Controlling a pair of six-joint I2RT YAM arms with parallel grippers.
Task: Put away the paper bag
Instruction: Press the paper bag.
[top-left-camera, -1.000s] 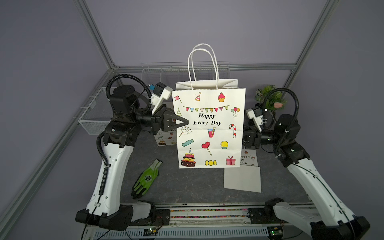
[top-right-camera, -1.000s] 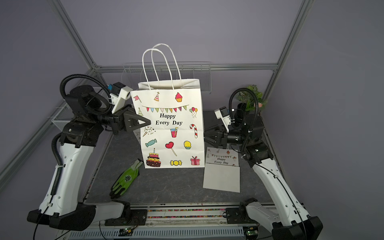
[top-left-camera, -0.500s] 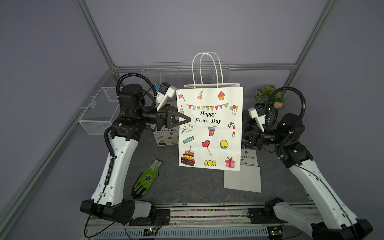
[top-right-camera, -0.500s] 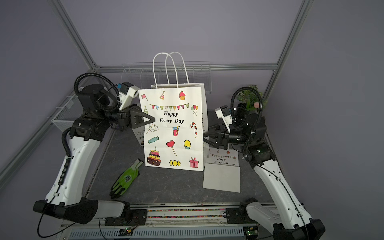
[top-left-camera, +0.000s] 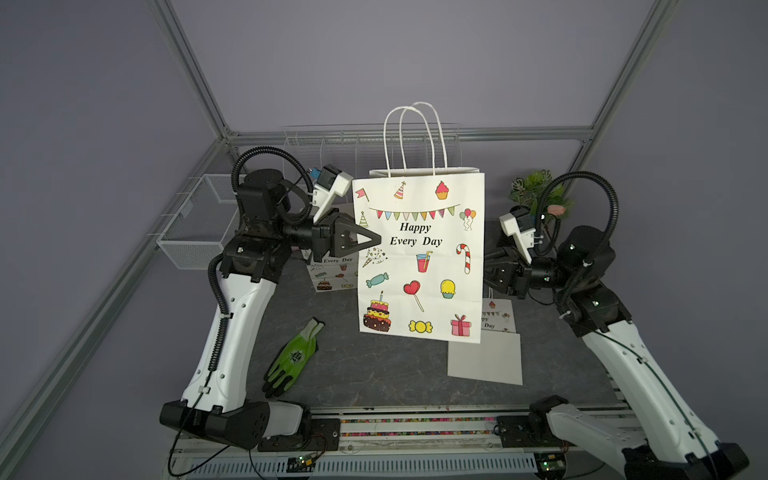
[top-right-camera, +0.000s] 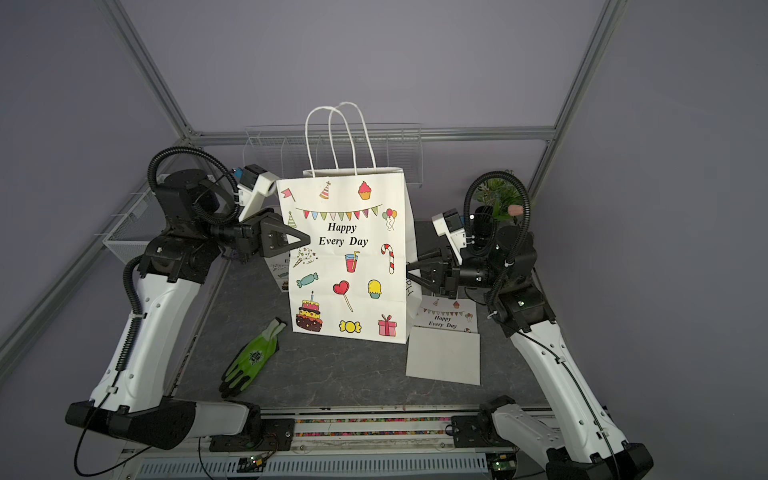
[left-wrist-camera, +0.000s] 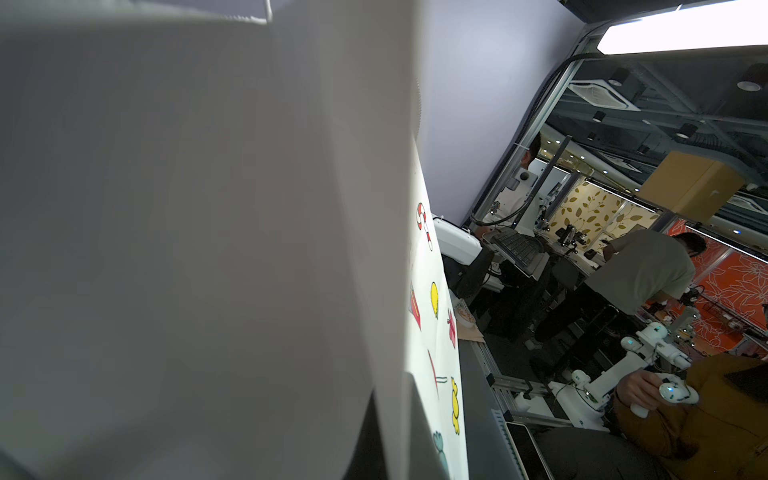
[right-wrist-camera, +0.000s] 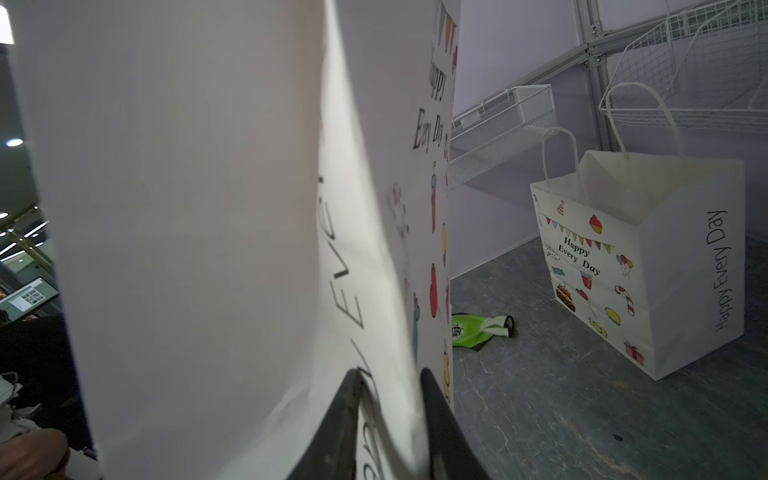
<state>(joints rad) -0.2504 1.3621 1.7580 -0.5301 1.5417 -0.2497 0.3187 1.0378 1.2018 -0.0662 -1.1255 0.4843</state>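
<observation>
Black and clamped tight, the left end effector grips one side edge of the paper bag. The right end effector sits nipped narrow on the opposite side fold, with paper pinched between its fingers. The bag stands upright between them over the middle of the table, handles up and long axis vertical. Both arms are equally near, so I'd judge the carry is shared.

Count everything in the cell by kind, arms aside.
Paper bags: 3 (held bag, standing bag, flat bag)
Green glove: 1
Plant: 1
Wire baskets: 2
Total: 7
</observation>
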